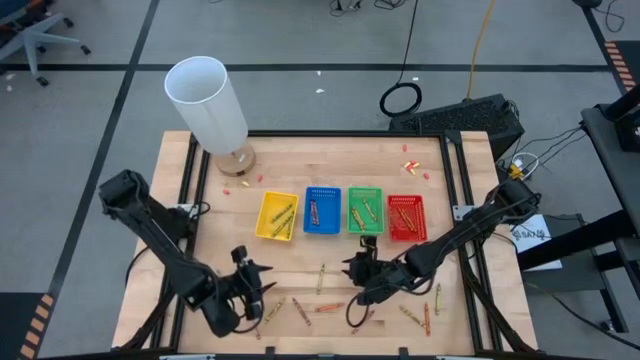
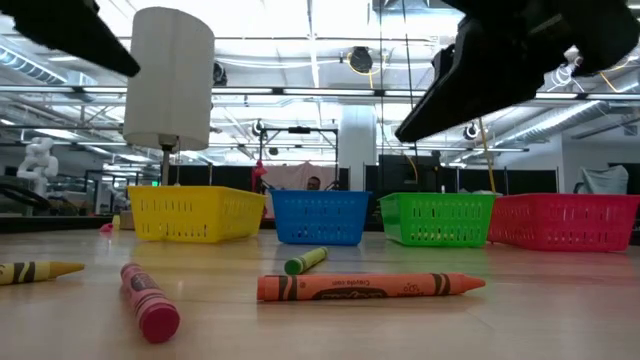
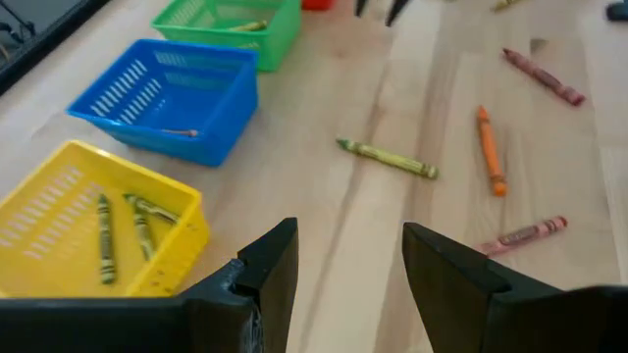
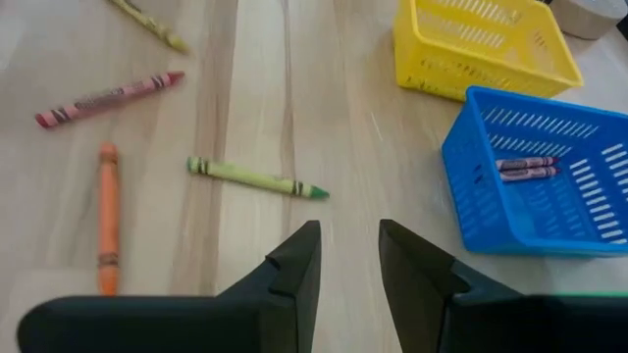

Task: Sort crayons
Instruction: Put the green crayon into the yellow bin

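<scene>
While both arms hang low over the near half of the surface [image 1: 200, 160], neither end effector holds anything: the left end effector [image 3: 348, 260] has its fingers spread with bare wood showing in the gap, and the right end effector [image 4: 348, 257] has its fingers parted more narrowly, also with nothing between them. Four trays sit in a row across the middle, yellow tray [image 1: 277, 215], blue tray [image 1: 322, 210], green tray [image 1: 364, 209] and red tray [image 1: 406, 217], each already with a few crayons in it. Loose crayons lie scattered nearer the front edge, between and around the two arms. The one that matters most, I judge, is the green crayon [image 4: 257, 177], lying on the wood just ahead of the right end effector and a little off to one side of its gap. Its long axis runs roughly crosswise to the direction the fingers point (so the fingers would have to straddle it across its thin width). An orange crayon [image 4: 108, 204] lies near it, pointing along the fingers' direction instead. In the high view the right end effector seems nearer the green crayon than the left.
</scene>
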You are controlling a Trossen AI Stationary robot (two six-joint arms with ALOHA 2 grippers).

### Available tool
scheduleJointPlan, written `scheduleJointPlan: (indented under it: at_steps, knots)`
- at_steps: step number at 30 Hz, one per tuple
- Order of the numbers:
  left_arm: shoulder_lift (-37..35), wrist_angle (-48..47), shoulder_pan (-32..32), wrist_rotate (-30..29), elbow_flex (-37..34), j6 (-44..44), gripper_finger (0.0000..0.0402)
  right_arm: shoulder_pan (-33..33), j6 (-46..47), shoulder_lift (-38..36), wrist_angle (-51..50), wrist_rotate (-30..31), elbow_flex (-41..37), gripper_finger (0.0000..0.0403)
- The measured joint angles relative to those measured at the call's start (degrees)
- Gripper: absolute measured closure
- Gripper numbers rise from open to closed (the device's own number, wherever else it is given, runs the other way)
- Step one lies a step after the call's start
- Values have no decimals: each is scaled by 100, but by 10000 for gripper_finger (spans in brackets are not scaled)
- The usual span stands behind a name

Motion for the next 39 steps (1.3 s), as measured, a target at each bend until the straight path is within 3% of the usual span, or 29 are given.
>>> scheduleJointPlan:
  at_steps: [10, 15, 20, 24, 29, 39]
  knots:
    - [514, 289, 3, -19, 0, 27, 220, -13, -34, 246, 220, -16, 0, 310]
    - [628, 636, 95, -361, 0, 65, 220, -13, -43, 247, 226, -16, 0, 310]
    - [846, 1621, 305, -385, -1, 1002, 220, -13, -43, 247, 227, -19, 0, 310]
    - [1115, 2838, 513, -19, 0, 2003, 220, -13, -24, 247, 226, -88, 0, 310]
    - [1444, 3964, 786, 446, 0, 2699, 220, -13, 19, 247, 226, -688, 0, 310]
    - [1781, 4067, 1039, 861, 0, 2377, 220, 4, 5, 247, 224, -919, 0, 310]
